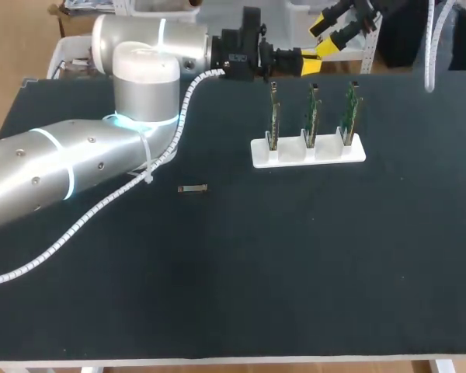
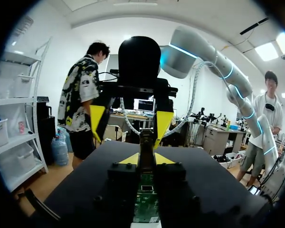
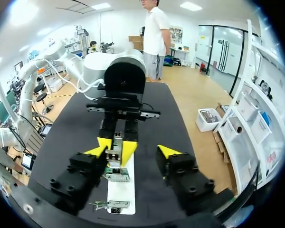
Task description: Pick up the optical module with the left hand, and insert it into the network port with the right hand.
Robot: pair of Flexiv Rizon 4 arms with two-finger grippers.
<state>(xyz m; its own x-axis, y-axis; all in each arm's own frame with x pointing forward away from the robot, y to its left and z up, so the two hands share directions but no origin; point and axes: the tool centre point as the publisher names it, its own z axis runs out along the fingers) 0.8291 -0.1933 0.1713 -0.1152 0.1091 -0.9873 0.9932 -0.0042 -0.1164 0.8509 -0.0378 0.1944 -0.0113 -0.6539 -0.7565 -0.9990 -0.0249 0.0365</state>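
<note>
You have a flat, matte black tabletop (image 1: 295, 264) spreading out ahead of the left pincer (image 2: 146, 159), evenly lit, with a pale edge strip (image 1: 217, 362) well apart from it.

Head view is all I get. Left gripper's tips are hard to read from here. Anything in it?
Observer: Yes. The right wrist view shows the left gripper shut on a small silver optical module.
Operator: And the right gripper?
Observer: Open, facing the left one, fingers wide apart and not closed on the module.
Operator: What's under them?
Observer: A green board standing in the white holder, just below the module.
</note>
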